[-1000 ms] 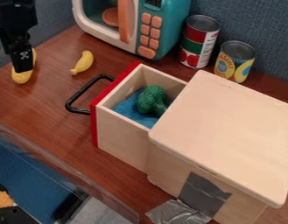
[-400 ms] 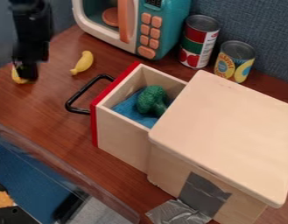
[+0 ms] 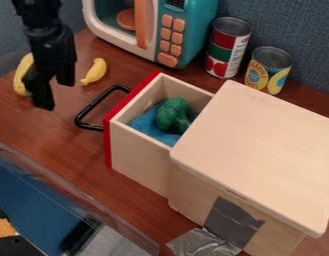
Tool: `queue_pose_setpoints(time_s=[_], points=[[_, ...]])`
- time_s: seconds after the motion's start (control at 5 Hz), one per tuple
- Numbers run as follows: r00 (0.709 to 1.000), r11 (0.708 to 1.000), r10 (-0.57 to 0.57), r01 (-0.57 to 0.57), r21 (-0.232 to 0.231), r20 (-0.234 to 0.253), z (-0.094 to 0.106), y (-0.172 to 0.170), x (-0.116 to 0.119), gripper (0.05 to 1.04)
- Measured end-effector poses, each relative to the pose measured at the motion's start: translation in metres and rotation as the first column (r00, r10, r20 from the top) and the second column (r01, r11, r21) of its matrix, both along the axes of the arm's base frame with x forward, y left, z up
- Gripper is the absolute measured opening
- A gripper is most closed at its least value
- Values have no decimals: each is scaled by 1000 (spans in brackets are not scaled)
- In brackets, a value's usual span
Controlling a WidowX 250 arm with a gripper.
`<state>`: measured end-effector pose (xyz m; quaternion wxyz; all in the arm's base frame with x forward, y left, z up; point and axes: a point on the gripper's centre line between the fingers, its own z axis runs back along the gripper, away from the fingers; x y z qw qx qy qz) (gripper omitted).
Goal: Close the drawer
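Since the earlier frames, we see the arm shift across toward the drawer, while the drawer itself stays where it was. Our end effector (image 3: 55,95) hangs open above the worktop (image 3: 60,127), its two fingers spread and nothing between them, left of the black handle (image 3: 93,105) and apart from it. Behind it we see a long yellow toy (image 3: 21,75), and just beside it, a smaller yellow one (image 3: 94,71). The drawer (image 3: 136,160) stands pulled out of its wooden cabinet (image 3: 257,150), red front toward the end effector; inside, a green toy broccoli (image 3: 172,114) rests on blue cloth (image 3: 146,123). Farther back, we find a teal toy microwave (image 3: 201,25) and two cans (image 3: 226,50). Gray tape (image 3: 232,222) sticks to the cabinet's side.
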<state>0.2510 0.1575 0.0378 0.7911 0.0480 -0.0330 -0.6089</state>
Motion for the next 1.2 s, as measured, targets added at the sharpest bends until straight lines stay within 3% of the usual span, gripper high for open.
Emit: queue_pose_setpoints(time_s=[0.6,1.2], points=[[999,999,-41,41,10,23,-9,-36,14,1001],[998,997,-69,68,-46,-4,-15,-90,19,1001]])
